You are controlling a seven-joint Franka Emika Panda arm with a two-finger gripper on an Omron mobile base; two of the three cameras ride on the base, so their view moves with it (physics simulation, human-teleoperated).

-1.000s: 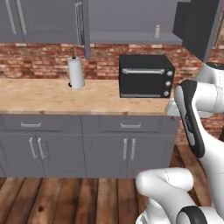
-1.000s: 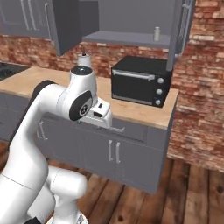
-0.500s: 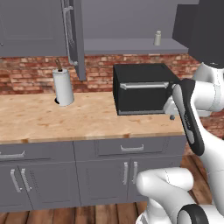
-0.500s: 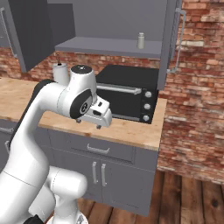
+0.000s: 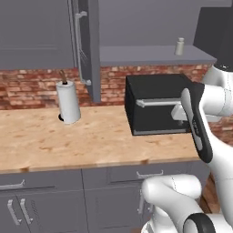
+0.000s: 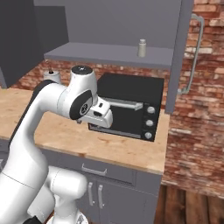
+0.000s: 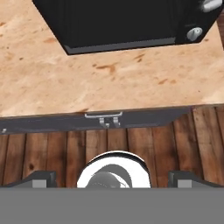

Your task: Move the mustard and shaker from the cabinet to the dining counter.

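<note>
A grey upper wall cabinet (image 5: 154, 22) with tall panelled doors and vertical silver bar handles stands open above a light wood-grain kitchen counter (image 5: 68, 141), backed by a red brick wall (image 6: 205, 87). One cabinet door (image 5: 88, 45) hangs open at the left of the left base view; the other door (image 6: 179, 52) hangs open at the right of the right base view. Inside, a flat grey shelf (image 6: 109, 54) runs the width of the opening.

Grey drawer and cupboard fronts (image 5: 54, 200) with silver handles sit under the counter, and dark wooden floorboards (image 7: 131, 144) show below them in the hand view.

A black boxy countertop oven (image 6: 131, 107) with a silver bar handle and three round knobs rests on the counter, directly beneath the open shelf. Well to its left, near the brick wall, a white roll of paper towel (image 5: 68, 102) stands upright on the wood.

The white robot arm rises in front of the counter, its hand level with the oven front. The two-finger gripper (image 6: 103, 116) is open wide and holds nothing; in the hand view its dark fingertips (image 7: 37, 178) sit far apart, pointing down at the counter edge and floor.

The small grey-silver cylindrical shaker (image 6: 141, 48) stands upright on the shelf, toward its right side, above the oven. It is small in both base views, so its detail is hard to make out.
</note>
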